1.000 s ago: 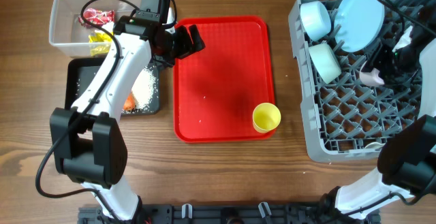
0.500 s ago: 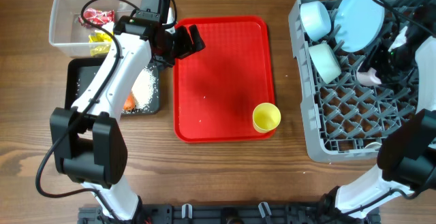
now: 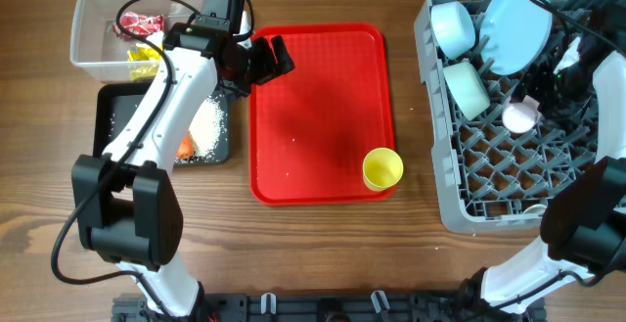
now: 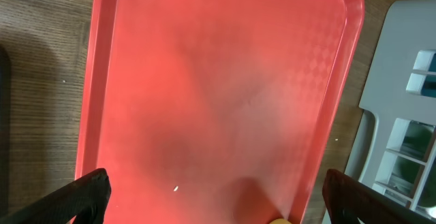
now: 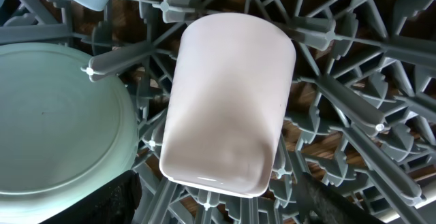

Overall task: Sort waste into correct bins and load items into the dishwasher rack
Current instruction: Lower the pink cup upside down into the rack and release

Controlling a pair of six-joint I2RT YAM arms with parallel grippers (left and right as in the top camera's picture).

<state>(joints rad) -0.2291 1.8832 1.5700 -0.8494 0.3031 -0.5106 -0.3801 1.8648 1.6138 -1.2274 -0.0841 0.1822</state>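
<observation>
My left gripper [image 3: 266,63] is open and empty over the far left corner of the flat red tray [image 3: 323,97]; the left wrist view shows its fingers [image 4: 218,203] spread above the tray [image 4: 218,81]. A small yellow cup [image 3: 381,168] stands on the tray's near right corner. My right gripper [image 3: 541,102] is open in the grey dishwasher rack [image 3: 489,190]. The pink cup [image 3: 520,116] rests bottom-up on the pegs, free between the spread fingers [image 5: 228,207] in the right wrist view [image 5: 228,108]. A light-blue plate [image 3: 518,38] and two bowls [image 3: 453,26] [image 3: 468,89] stand in the rack.
The clear tub [image 3: 98,30] at far left holds a red wrapper [image 3: 137,26] and a yellow wrapper [image 3: 145,58]. The black tray [image 3: 110,116] in front of it holds rice [image 3: 207,124] and a carrot [image 3: 186,147]. Stray rice grains [image 3: 293,140] lie on the red tray.
The pink cup has gone from tilted at my right gripper to resting bottom-up on the rack pegs, let go. The left arm has not moved.
</observation>
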